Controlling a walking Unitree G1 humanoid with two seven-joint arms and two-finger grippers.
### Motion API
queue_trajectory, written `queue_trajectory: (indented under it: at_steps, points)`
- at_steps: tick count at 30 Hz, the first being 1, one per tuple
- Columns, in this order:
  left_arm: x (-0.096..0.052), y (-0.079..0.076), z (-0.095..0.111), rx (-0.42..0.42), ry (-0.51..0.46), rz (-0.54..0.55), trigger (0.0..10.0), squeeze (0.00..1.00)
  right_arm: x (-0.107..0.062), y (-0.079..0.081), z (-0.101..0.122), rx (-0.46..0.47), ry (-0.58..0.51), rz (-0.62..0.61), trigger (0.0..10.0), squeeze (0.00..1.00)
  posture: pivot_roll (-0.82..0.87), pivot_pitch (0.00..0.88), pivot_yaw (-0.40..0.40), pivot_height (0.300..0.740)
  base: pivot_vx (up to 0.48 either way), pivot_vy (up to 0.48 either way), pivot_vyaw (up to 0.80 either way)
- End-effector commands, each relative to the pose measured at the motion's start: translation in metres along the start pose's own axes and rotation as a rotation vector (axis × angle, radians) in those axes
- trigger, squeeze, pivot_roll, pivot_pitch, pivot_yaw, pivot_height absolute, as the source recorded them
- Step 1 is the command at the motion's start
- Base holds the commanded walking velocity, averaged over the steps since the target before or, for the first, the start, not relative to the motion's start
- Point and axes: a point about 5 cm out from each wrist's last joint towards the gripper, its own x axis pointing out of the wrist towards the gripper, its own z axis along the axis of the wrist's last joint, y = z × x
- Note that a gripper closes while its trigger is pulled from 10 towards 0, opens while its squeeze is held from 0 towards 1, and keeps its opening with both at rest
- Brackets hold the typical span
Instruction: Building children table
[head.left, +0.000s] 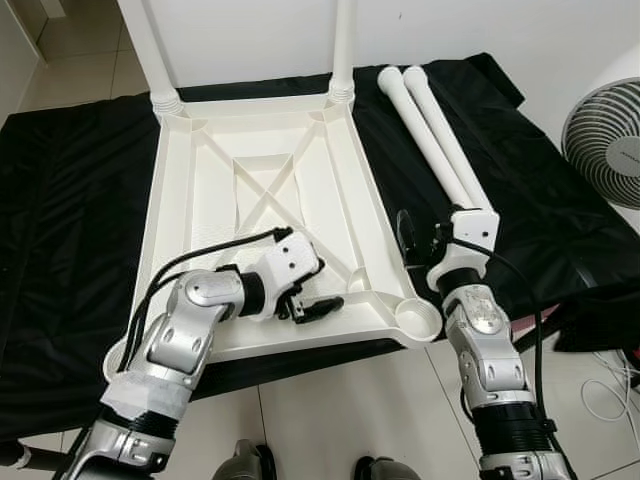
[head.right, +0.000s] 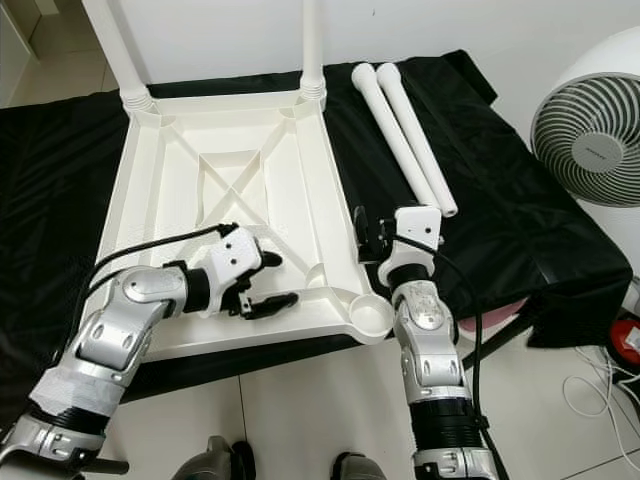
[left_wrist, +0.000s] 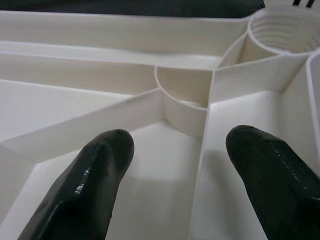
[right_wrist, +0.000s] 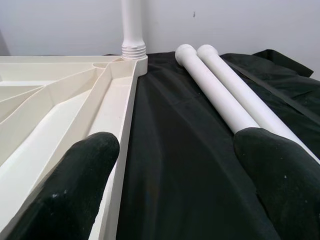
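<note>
- Nearest in the left eye view are the two silver arms: the left gripper (head.left: 322, 305) hangs over the near edge of the upturned tabletop (head.left: 210, 210), fingers spread and empty, pointing toward the empty corner socket (head.left: 418, 318) on its right side. Two legs already stand in the far sockets, a far left leg (head.left: 148, 50) and a far right leg (head.left: 343, 45).
- Right eye view: the right gripper (head.right: 362, 240) sits just beside the tabletop's right edge, on the black cloth (head.right: 500, 210). Two loose legs (head.right: 405, 135) lie side by side on that cloth, ahead of this gripper and a little to its right, their long axes running away from the robot, near ends close to the wrist. The right arm is plainly the nearer one to them.
- Left wrist view: both black fingers (left_wrist: 95, 185) stand well apart with nothing between them, above the ribbed underside; the threaded socket lies ahead, off to one side.
- Right wrist view: the fingers (right_wrist: 75, 185) are spread wide and empty; the tabletop edge passes by one finger, and the nearer loose leg runs lengthwise toward the other. I judge the next move to be the left gripper's, while this one stays where it is beside the tabletop.
</note>
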Motion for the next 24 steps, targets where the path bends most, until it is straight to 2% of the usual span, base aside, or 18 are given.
queue_trajectory:
  at_steps: [1,3,5,6,9,19,24]
  points:
    - [0.002,0.0,-0.008,0.011,0.044,0.053,10.0,0.0,-0.001,0.001,-0.004,-0.008,0.011,0.012,10.0,0.0,-0.08,0.127,0.034,0.74,0.0,0.0,0.0]
    - [0.003,0.001,-0.012,0.035,0.073,0.068,10.0,0.0,-0.001,0.001,-0.003,-0.01,0.011,0.012,10.0,0.0,-0.08,0.127,0.034,0.74,0.0,0.0,0.0]
    - [0.008,0.009,-0.018,0.049,0.123,0.148,10.0,0.0,-0.001,-0.001,-0.003,-0.014,0.009,0.006,10.0,0.0,-0.08,0.134,0.034,0.74,0.0,0.0,0.0]
    - [0.008,0.009,-0.018,0.049,0.123,0.148,10.0,0.0,-0.001,-0.001,-0.003,-0.014,0.009,0.006,10.0,0.0,-0.08,0.134,0.034,0.74,0.0,0.0,0.0]
    - [0.014,0.026,-0.01,0.001,0.097,0.294,10.0,0.0,-0.002,-0.002,-0.002,-0.013,0.01,-0.002,10.0,0.0,-0.09,0.14,0.036,0.74,0.0,0.0,0.0]
    - [0.018,0.039,-0.002,-0.009,0.079,0.357,10.0,0.0,-0.003,-0.002,-0.002,-0.01,0.008,-0.005,10.0,0.0,-0.1,0.14,0.041,0.74,0.0,0.0,0.0]
    - [0.014,0.061,-0.004,0.018,0.112,0.452,10.0,0.0,-0.003,-0.001,-0.001,-0.004,0.002,-0.011,10.0,0.0,-0.1,0.139,0.045,0.74,0.0,0.0,0.0]
